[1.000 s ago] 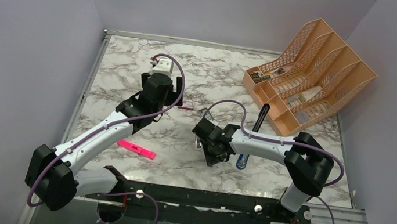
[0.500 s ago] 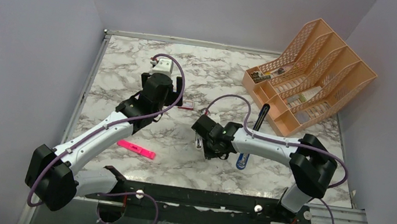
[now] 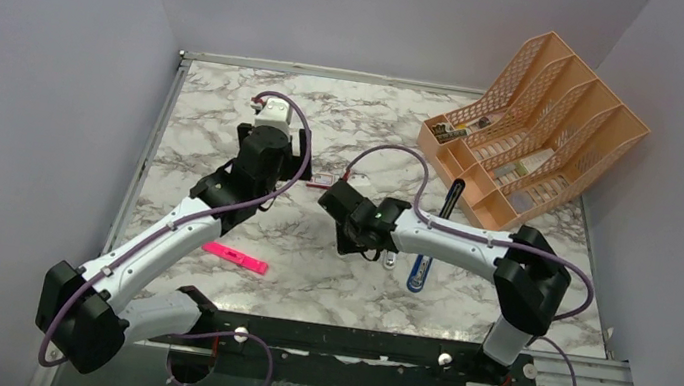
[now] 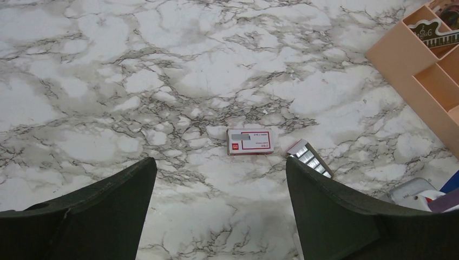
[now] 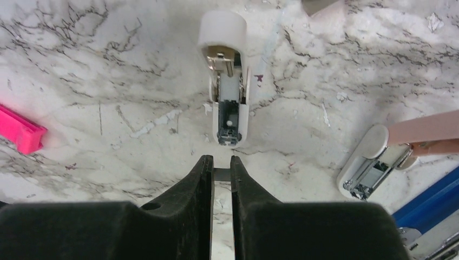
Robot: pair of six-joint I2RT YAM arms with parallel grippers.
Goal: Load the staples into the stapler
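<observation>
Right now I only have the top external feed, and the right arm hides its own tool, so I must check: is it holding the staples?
Observer: Yes. In the right wrist view the right tool is shut on the staples, a thin silver strip.
Operator: Is the stapler open?
Observer: Yes, the stapler lies just ahead of the strip, its channel exposed.
Operator: And the left tool?
Observer: The left tool is open, hovering over the red-and-white box.

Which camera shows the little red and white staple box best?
The left wrist view: the staple box lies flat, whole and unobstructed, its red border visible. The top external view shows it only as a tiny reddish speck. The right wrist view does not show it.
</observation>
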